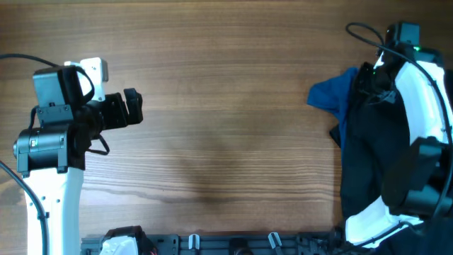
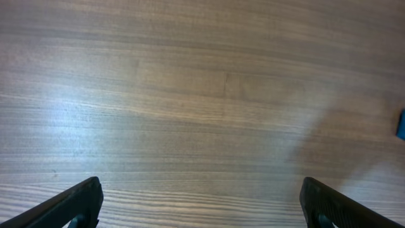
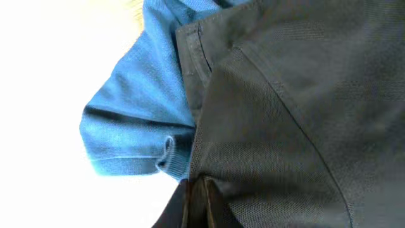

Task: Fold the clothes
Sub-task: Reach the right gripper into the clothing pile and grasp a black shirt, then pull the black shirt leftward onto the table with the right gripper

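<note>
The clothes lie in a pile at the table's right edge. A black shirt (image 1: 364, 156) lies on top, and a blue garment (image 1: 331, 95) sticks out from under it to the left. In the right wrist view my right gripper (image 3: 197, 190) is shut, pinching a fold of the black shirt (image 3: 297, 114) just beside the blue garment's (image 3: 139, 114) ribbed cuff. The white right arm (image 1: 421, 92) arches over the pile and hides part of it. Far to the left my left gripper (image 1: 133, 108) stands wide open over bare wood, its fingers (image 2: 69, 206) holding nothing.
The wooden table (image 1: 226, 142) stretches between the two arms. A dark rail with clips (image 1: 233, 244) runs along the front edge. A sliver of the blue garment (image 2: 401, 123) shows at the right edge of the left wrist view.
</note>
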Motion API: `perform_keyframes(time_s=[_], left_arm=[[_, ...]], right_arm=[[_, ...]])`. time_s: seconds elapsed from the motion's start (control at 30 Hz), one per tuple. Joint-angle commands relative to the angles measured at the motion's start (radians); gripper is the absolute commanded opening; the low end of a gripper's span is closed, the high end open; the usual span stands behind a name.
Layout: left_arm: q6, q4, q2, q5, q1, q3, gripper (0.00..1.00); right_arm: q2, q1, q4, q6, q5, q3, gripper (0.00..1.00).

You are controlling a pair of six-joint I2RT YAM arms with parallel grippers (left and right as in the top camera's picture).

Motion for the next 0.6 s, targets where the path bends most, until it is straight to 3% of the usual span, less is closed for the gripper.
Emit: perform_keyframes(time_s=[0.0, 0.1, 0.37, 0.57], left_arm=[[-0.006, -0.019, 0.005, 0.02, -0.003, 0.025, 1.0], [-0.006, -0.029, 0.005, 0.02, -0.003, 0.025, 1.0], [-0.007, -0.032, 0.005, 0.02, -0.003, 0.025, 1.0], [-0.058, -0.031, 0.001, 0.019, -0.003, 0.025, 1.0]], right_arm=[[-0.009, 0.0, 0.005, 0.018, -0.039, 0.005, 0.04], [-0.027, -0.005, 0.042, -0.039, -0.087, 0.022, 0.04], [-0.205, -0.035, 0.061, -0.111, -0.187, 0.313, 0.04], [-0.292, 0.058, 0.143, -0.024, -0.539, 0.439, 0.04]])
